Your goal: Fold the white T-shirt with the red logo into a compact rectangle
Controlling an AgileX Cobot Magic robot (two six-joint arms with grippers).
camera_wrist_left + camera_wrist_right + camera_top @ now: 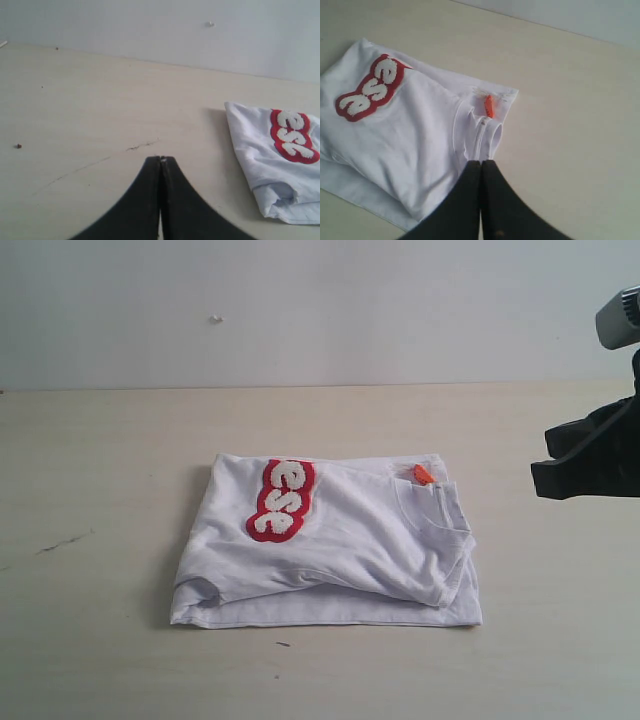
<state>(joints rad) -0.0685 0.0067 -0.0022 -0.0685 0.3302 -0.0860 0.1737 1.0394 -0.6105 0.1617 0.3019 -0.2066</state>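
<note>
Both the left gripper (161, 161) and the right gripper (481, 163) are closed and empty; the shirt (350, 530) lies folded at the middle of the table (100, 640), so retreat high, not catching its loose fold

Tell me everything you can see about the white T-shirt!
The white T-shirt looks like soft cotton and lies flat on the pale table, already folded into a rumpled, roughly rectangular stack of layers. Only part of its red logo shows on top, with fuzzy white letters, cut off at a fold. A small orange neck tag peeks out by the collar. Nothing but the table touches it.
</note>
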